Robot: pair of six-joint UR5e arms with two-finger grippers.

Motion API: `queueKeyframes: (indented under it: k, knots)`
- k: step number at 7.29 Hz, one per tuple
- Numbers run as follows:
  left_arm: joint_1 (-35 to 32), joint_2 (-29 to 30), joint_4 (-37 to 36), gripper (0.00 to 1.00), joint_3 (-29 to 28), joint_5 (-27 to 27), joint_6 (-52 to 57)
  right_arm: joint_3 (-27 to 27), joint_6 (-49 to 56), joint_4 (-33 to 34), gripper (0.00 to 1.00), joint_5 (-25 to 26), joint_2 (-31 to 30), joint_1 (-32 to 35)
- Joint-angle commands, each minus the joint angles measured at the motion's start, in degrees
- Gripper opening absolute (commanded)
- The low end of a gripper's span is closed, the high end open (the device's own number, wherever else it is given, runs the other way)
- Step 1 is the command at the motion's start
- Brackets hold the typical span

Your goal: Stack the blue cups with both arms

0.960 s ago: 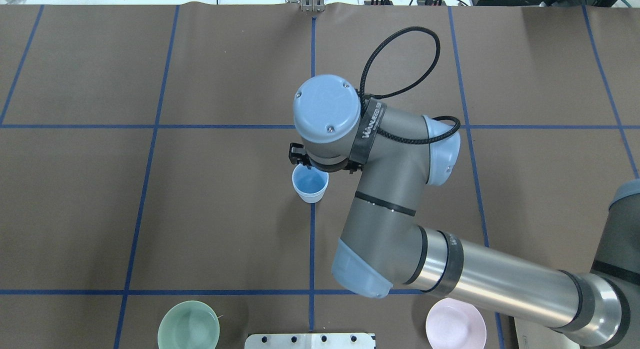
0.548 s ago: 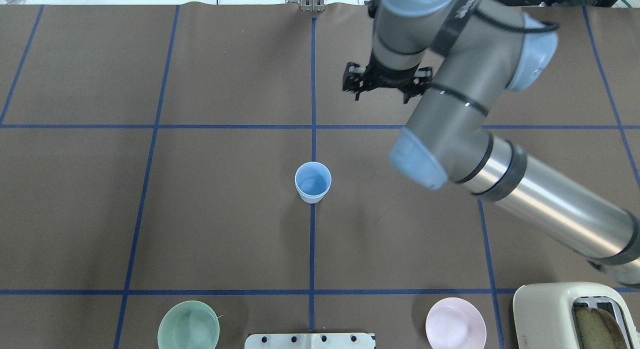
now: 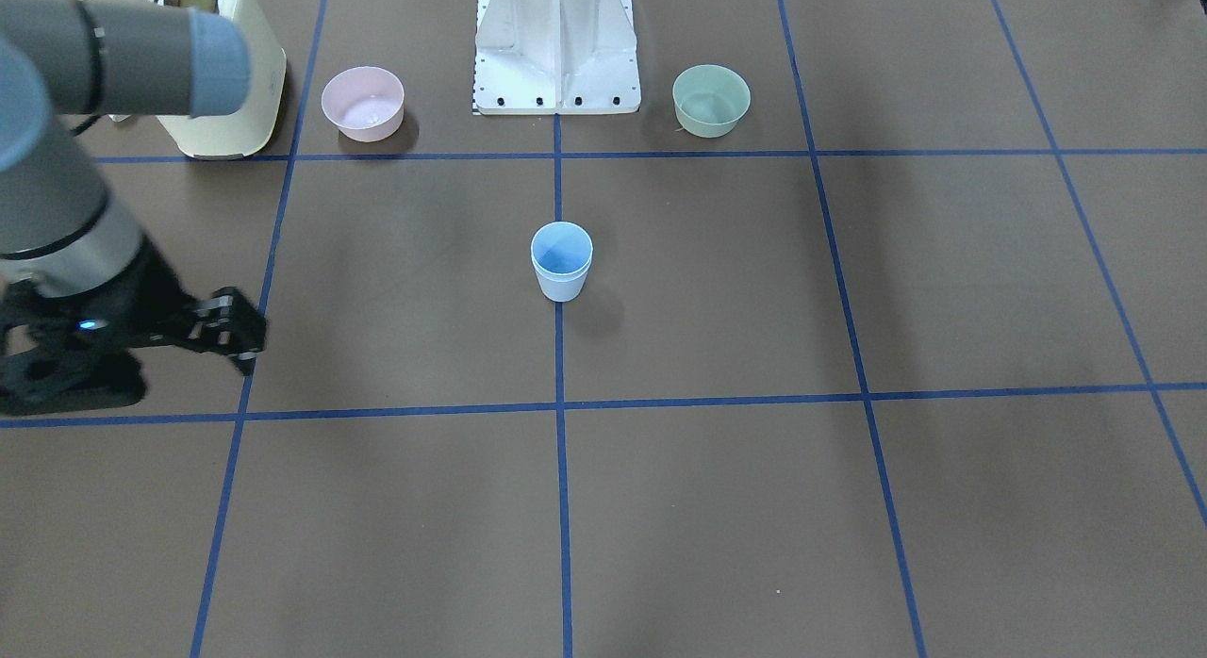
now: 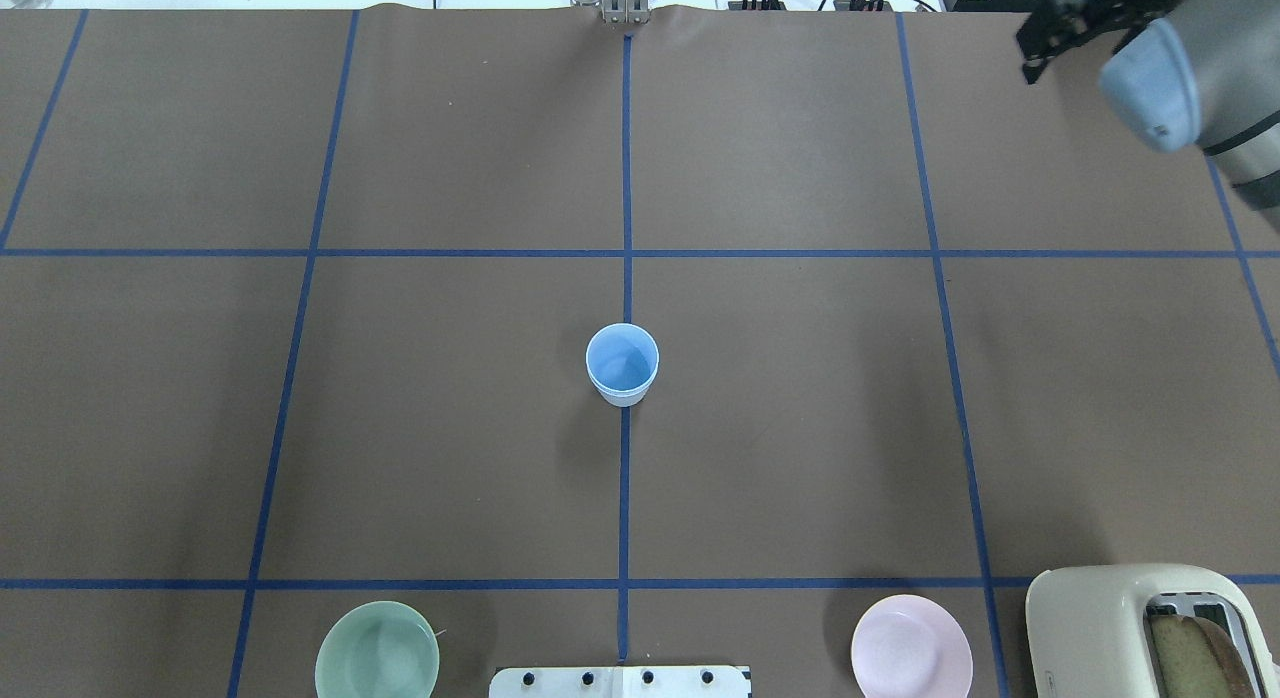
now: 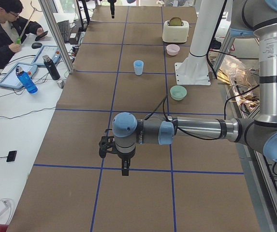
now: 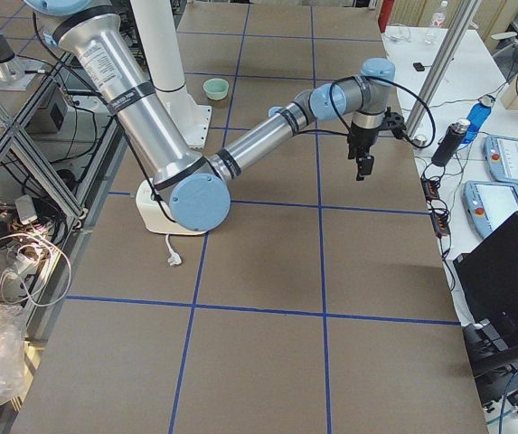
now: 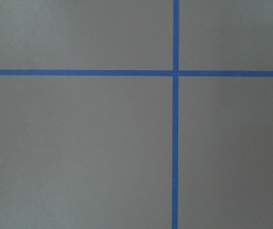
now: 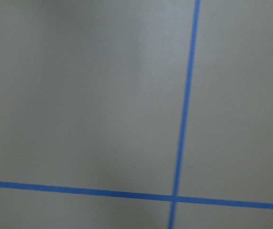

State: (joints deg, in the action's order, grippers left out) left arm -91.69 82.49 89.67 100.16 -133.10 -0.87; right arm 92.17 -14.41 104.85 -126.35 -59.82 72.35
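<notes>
Right pincer (image 3: 231,330) first: from across the table it hangs at the cup's nine o'clock, well apart from it. Its black fingers look parted with nothing between them, though it is a little blurred. The blue cup (image 3: 561,260) stands upright on the centre tape line. A second lip under its rim suggests two cups nested, but I see only the one shape.

From overhead, that pincer sits at the cup's two o'clock, by the table's far edge.

From the left end, the left pincer (image 5: 123,166) points straight down off a level, outstretched forearm, far from the cup. Whether it is open I cannot tell.

From the right end, the right arm reaches out long with its wrist bent down.

Both wrist cameras show only brown table (image 7: 79,143) and blue tape.

My guess is that the stacking is done. What matters now is keeping both arms high and wide of the cup, and of the toaster (image 4: 1100,628).
</notes>
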Motion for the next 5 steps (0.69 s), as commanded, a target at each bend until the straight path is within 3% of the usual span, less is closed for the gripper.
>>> queueKeyframes:
  k: [1,4,5]
  knots:
    - [0.37,-0.14,1.56,0.99,0.04,0.2,0.17,-0.68,14.98,-0.35,1.0,-1.18,-11.14,9.53]
    - [0.46,-0.22,1.74,0.99,-0.05,0.21,0.17,-0.15,19.16,-8.83,1.0,-0.74,-27.75,12.99]
    - [0.46,-0.23,1.74,0.99,-0.23,0.21,0.25,-0.15,19.07,-11.23,1.0,-0.74,-29.89,14.29]
